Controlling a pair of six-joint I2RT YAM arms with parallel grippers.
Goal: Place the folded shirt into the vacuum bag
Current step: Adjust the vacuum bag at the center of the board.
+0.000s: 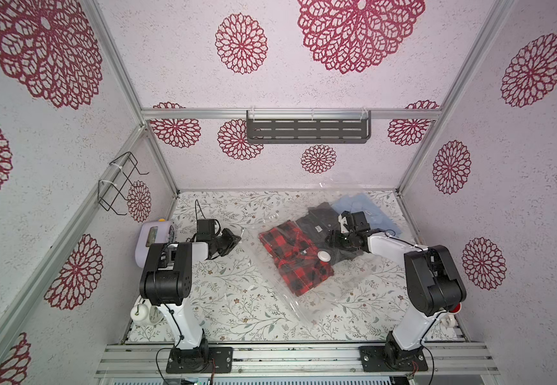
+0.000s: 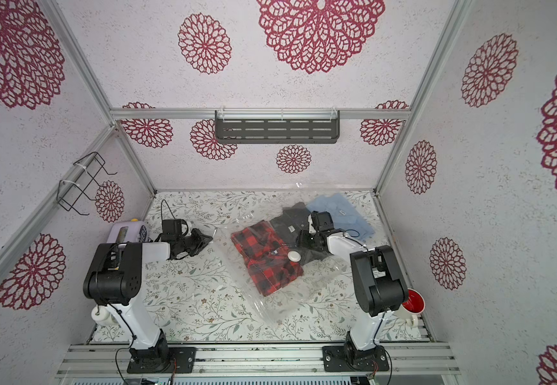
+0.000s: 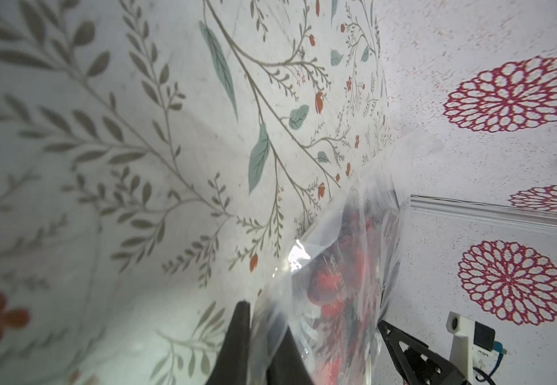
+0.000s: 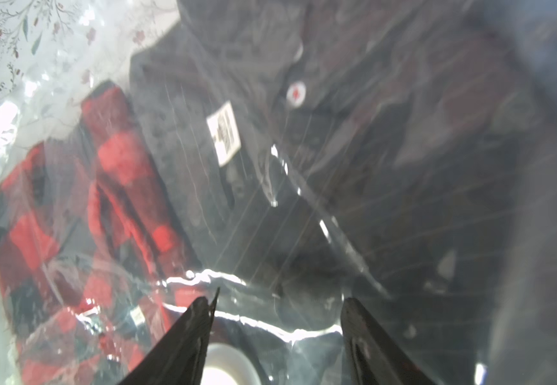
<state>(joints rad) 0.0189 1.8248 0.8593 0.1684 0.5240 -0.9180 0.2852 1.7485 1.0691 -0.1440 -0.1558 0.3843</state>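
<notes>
The clear vacuum bag (image 1: 299, 308) lies slantwise across the middle of the table, its white valve cap (image 1: 324, 256) facing up. A red-and-black plaid folded shirt (image 1: 289, 253) is inside it. A dark grey folded shirt (image 1: 317, 221) sits in the middle of the bag, with plastic lying over it in the right wrist view. My left gripper (image 1: 237, 238) is shut on the bag's left edge; the film (image 3: 304, 266) runs between its fingers. My right gripper (image 4: 279, 310) hangs open just above the plastic over the dark shirt (image 4: 370, 133), near the valve cap (image 4: 223, 366).
A light blue folded shirt (image 1: 360, 205) lies inside the bag at the back right. A lilac-and-white device (image 1: 153, 240) stands by the left wall. A red cup (image 2: 415, 301) sits at the front right, a white object (image 1: 140, 313) at the front left.
</notes>
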